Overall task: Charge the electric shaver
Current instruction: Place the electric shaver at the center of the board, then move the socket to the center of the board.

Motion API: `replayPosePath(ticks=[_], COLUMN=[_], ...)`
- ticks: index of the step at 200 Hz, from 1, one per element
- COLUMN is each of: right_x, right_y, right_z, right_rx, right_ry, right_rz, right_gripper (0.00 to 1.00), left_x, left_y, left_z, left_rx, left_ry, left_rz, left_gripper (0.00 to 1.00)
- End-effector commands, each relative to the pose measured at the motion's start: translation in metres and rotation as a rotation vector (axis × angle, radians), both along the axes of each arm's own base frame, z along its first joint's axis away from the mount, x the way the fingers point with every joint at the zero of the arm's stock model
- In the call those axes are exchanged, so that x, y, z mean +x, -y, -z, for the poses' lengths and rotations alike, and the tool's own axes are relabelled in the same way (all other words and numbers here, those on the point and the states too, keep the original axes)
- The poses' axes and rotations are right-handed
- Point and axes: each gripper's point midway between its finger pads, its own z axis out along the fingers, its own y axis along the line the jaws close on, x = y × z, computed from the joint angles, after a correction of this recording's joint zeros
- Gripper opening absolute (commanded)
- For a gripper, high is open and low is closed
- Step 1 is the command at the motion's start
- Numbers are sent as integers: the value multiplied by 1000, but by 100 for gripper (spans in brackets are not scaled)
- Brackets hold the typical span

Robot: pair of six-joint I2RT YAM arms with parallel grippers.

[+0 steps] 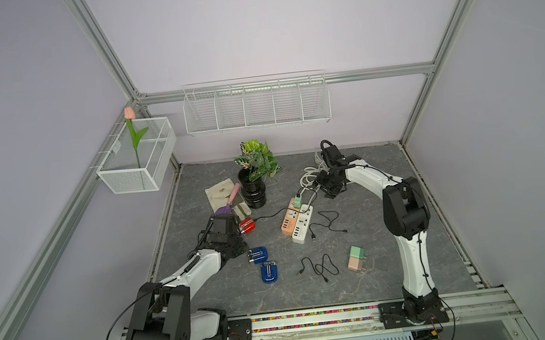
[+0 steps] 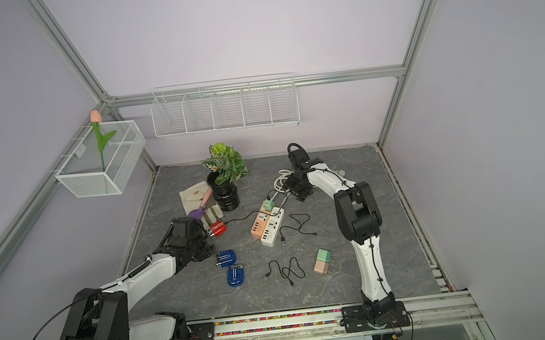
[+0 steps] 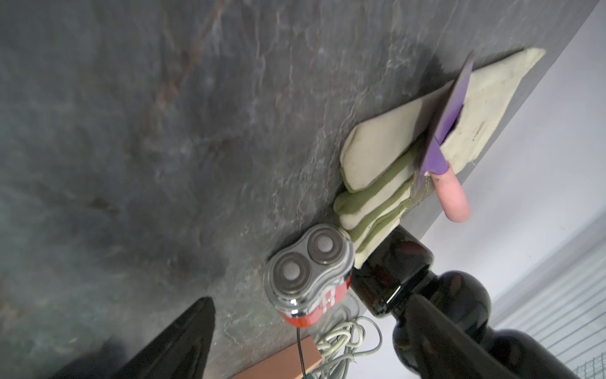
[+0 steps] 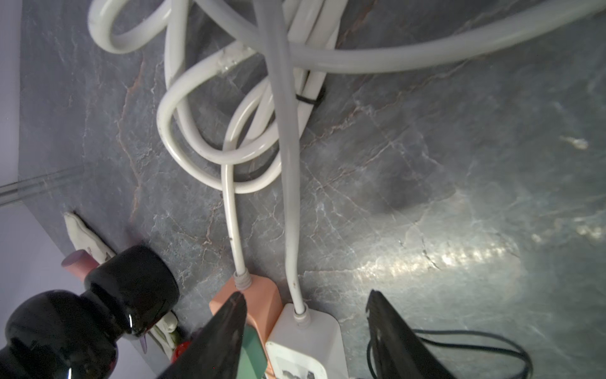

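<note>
The red electric shaver (image 1: 247,226) (image 2: 217,229) lies on the grey tabletop with its two round heads toward the left wrist camera (image 3: 311,279). A thin black cable (image 1: 270,216) runs from it to a green adapter (image 1: 297,202) plugged into the orange power strip (image 1: 288,223). My left gripper (image 1: 237,230) (image 3: 311,300) is open, its fingers wide on either side of the shaver and clear of it. Over the cord end of the power strips, my right gripper (image 1: 329,191) (image 4: 306,295) is open and holds nothing.
A white power strip (image 1: 304,227) lies against the orange one, their white cords (image 4: 229,131) coiled behind. Two blue shavers (image 1: 258,255) (image 1: 269,272), loose black cables (image 1: 318,268), stacked adapters (image 1: 357,258), a black plant vase (image 1: 253,191), a trowel (image 3: 439,157) and gloves (image 3: 370,203) lie around.
</note>
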Motion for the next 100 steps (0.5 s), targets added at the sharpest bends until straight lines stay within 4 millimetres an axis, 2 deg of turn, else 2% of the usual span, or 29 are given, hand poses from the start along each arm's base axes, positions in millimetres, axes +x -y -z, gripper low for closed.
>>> replayPosePath(ticks=[1, 27, 51, 76, 100], right_x=[-12, -13, -18, -32, -46], right_y=[-6, -5, 1, 10, 20], right_z=[21, 30, 34, 37, 33], right_rx=[-39, -59, -75, -95, -106], right_ry=[-80, -98, -115, -132, -120], right_rz=[14, 18, 5, -16, -29], right_gripper=[56, 46, 32, 25, 23], left_x=[-10, -15, -20, -25, -27], left_y=[2, 2, -1, -2, -2], left_z=[-4, -17, -27, -30, -32], left_rx=[-187, -164, -125, -121, -114], left_ry=[-75, -65, -65, -66, -62], left_rz=[-180, -144, -115, -104, -94], left_gripper=[92, 90, 88, 87, 87])
